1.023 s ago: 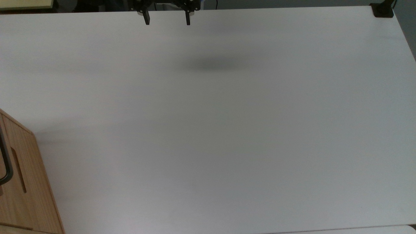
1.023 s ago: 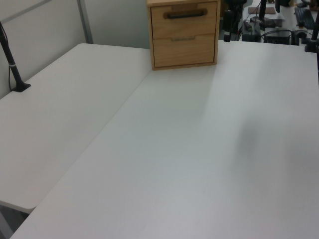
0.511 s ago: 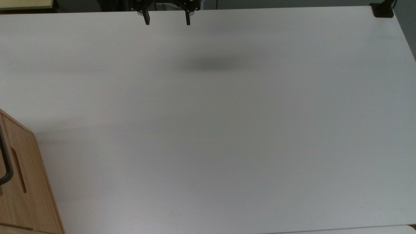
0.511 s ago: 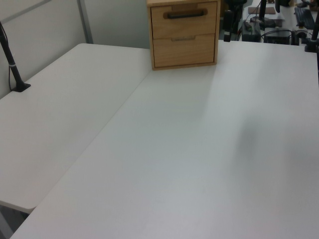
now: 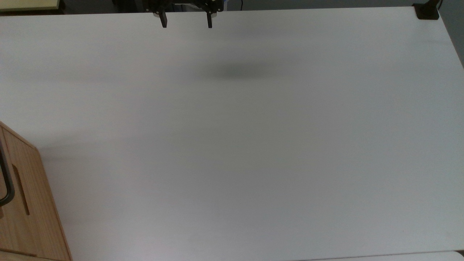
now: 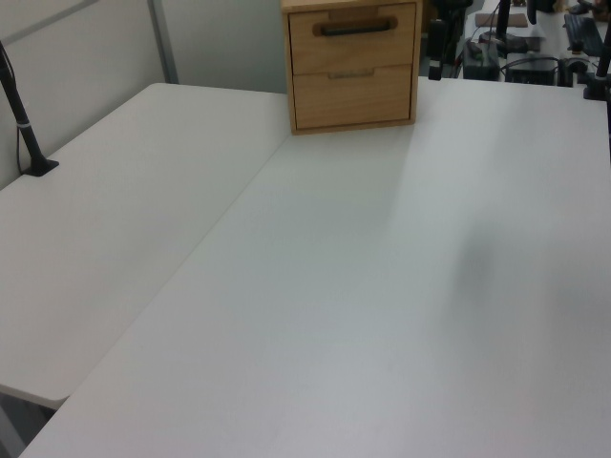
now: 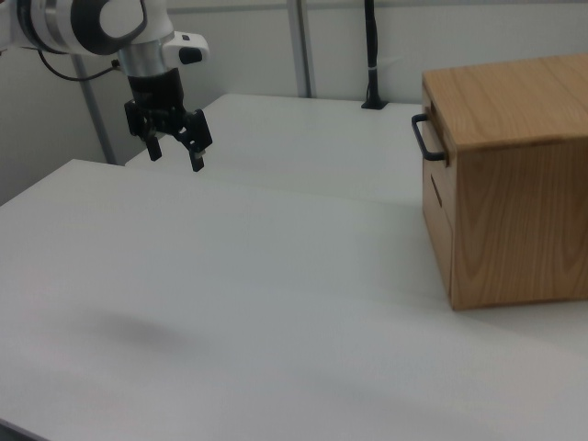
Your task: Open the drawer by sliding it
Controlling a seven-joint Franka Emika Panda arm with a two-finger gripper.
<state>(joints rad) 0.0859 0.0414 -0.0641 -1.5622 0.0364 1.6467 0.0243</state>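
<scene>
A light-wood cabinet (image 6: 351, 95) stands at the far end of the white table (image 6: 363, 286). Its upper drawer (image 6: 353, 46) carries a black bar handle (image 6: 357, 27) and sits flush with the casing. In the right view the drawer (image 7: 441, 138) and its handle (image 7: 424, 138) face left. In the top view the handle (image 5: 8, 181) shows at the lower left edge. My gripper (image 7: 175, 152) hangs open and holds nothing, well above the table and far to the right view's left of the cabinet. In the top view the gripper (image 5: 186, 21) sits at the top edge.
A black camera post (image 6: 21, 119) is clamped at the left view's left table edge, and another clamp (image 5: 427, 11) sits at the top view's upper right corner. A second drawer front with a narrow slot (image 6: 351, 72) lies below the handled one.
</scene>
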